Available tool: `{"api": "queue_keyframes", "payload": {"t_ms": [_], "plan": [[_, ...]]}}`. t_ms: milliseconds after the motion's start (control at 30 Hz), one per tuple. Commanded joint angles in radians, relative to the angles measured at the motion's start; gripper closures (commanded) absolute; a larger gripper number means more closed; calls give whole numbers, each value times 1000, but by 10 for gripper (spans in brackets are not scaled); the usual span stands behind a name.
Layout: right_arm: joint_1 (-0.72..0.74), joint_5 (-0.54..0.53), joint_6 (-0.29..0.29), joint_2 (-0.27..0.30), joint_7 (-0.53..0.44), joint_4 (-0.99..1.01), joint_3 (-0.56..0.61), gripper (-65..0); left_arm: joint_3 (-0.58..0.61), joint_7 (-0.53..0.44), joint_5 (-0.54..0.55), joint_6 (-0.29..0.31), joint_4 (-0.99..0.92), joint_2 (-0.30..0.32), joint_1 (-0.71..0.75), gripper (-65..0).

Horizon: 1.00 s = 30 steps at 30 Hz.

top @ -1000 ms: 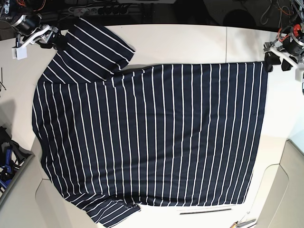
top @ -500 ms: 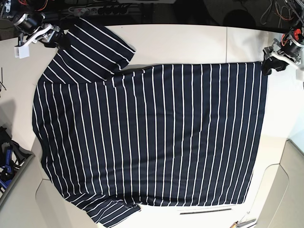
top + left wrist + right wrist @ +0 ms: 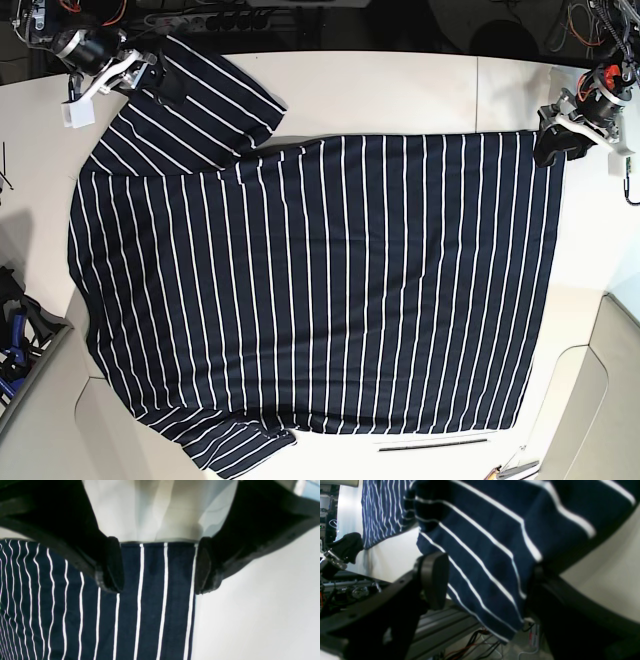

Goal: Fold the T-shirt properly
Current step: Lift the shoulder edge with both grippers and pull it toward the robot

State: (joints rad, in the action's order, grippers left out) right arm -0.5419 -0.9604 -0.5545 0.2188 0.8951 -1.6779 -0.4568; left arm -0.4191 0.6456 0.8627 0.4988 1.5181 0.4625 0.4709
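A: Entry. The T-shirt (image 3: pixel 320 290) lies spread flat on the white counter (image 3: pixel 400 90), hem toward the left arm, upper sleeve toward the right arm. Change over the last second?

B: Both arms have moved inward onto the cloth. The left claw (image 3: pixel 158 566) now straddles the upper hem corner, jaws wide apart, corner between them, not pinched. A second ago it sat just off that corner.

A: Right side?

B: The right claw (image 3: pixel 485 580) has advanced over the upper sleeve edge; jaws open, sleeve cloth hanging between them, nothing clamped.

A: Meaning?

B: My reading: both grasps are lined up but not closed; the first fold is not yet begun.

A: Containers?

B: None holding anything that I can make out.
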Motion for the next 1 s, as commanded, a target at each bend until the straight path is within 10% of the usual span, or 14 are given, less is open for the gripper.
{"api": "queue_keyframes", "payload": {"t_ms": [0, 100, 267, 467, 967], "plan": [[-2, -6, -3, 11, -4, -13, -4, -406, 5, 54, -14, -7, -1, 3, 11, -457], [0, -7, -3, 11, -8, -13, -4, -333, 5, 50, -14, -7, -1, 3, 9, -329], [1, -7, -4, 11, -17, -13, -4, -19, 5, 24, -14, 64, -1, 3, 8, -9], [1, -5, -29, 10, -1, -13, -24, 0, 2, 24, -14, 151, 9, 3, 9, 0], [-2, -259, -52, 11, 149, -22, -230, 0, -100, 54, -14, 152, 207, 3, 14, 0]]}}
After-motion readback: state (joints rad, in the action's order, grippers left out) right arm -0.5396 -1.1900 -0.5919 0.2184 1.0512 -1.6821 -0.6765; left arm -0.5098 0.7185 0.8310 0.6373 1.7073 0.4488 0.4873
